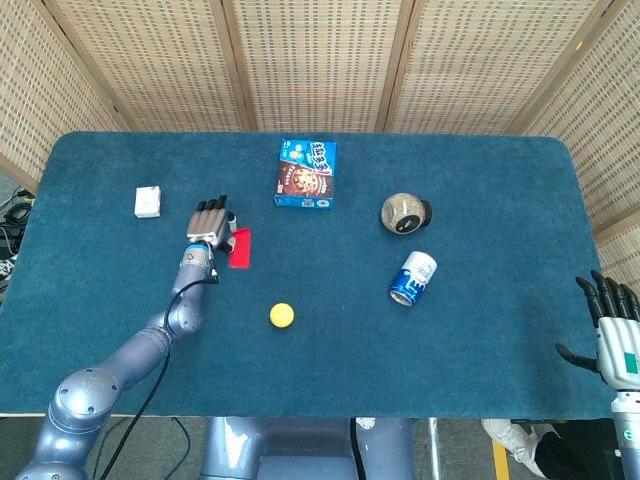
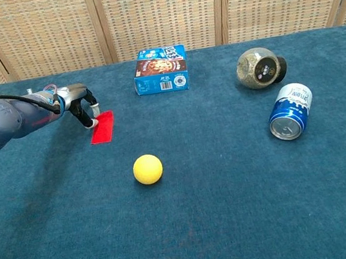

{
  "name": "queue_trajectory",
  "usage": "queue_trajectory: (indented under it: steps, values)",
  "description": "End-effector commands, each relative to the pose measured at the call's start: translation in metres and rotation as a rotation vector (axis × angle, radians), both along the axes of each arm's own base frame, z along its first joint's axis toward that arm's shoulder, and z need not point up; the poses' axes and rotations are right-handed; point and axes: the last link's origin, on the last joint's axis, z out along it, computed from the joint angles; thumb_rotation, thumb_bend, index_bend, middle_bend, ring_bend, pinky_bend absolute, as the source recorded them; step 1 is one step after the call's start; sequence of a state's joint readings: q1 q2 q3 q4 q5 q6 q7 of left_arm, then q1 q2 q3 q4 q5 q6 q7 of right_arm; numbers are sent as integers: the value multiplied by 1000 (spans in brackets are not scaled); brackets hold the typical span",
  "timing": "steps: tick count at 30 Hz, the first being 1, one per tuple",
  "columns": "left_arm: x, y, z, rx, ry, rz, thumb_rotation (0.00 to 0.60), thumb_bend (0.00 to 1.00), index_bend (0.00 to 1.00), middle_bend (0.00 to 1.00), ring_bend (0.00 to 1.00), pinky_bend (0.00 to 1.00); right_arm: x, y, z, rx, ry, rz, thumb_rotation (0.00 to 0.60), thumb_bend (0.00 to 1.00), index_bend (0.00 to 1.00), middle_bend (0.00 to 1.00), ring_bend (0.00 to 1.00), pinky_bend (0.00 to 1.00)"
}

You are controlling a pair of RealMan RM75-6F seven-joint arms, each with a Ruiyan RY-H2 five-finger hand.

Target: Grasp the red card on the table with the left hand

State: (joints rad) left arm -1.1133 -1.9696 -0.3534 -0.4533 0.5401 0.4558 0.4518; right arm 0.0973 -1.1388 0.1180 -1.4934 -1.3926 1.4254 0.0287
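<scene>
The red card [image 1: 241,247] [image 2: 103,127] lies on the blue table left of centre. My left hand [image 1: 209,223] [image 2: 82,105] is at the card's far left corner, fingers curled down. Its fingertips [image 2: 95,121] are apart at that corner, and the card's far end looks slightly raised off the cloth. Off the table's near right corner my right hand [image 1: 610,330] hangs with its fingers spread and nothing in it; the chest view does not show it.
A yellow ball [image 1: 281,315] [image 2: 148,169] sits near the card. A blue snack box [image 1: 306,173] [image 2: 161,70] is behind it. A white box [image 1: 148,201] lies far left. A round jar [image 1: 404,213] [image 2: 259,68] and a tipped blue can [image 1: 412,278] [image 2: 289,111] are on the right.
</scene>
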Motion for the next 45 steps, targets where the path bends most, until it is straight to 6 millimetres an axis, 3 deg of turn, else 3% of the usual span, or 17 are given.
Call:
queue_trajectory:
  steps: [1, 9, 21, 34, 45]
  values:
    - [2, 0, -2, 2, 2, -4, 600, 415, 513, 0, 0, 0, 0, 0, 0, 0, -5, 1, 600, 0, 89, 0, 0, 0]
    - [5, 0, -7, 6, 7, -8, 600, 409, 590, 0, 0, 0, 0, 0, 2, -1, -14, 5, 600, 0, 104, 0, 0, 0]
    - [9, -2, -14, 17, 14, -11, 600, 470, 620, 0, 0, 0, 0, 1, 5, -8, -31, 15, 600, 0, 113, 0, 0, 0]
    - [16, 1, -11, 33, -16, -32, 600, 464, 655, 0, 0, 0, 0, 1, 7, -11, -41, 19, 600, 0, 116, 0, 0, 0]
    - [11, -38, 11, -33, -105, -159, 600, 464, 665, 0, 0, 0, 4, 3, 6, -5, -46, 35, 600, 0, 117, 0, 0, 0]
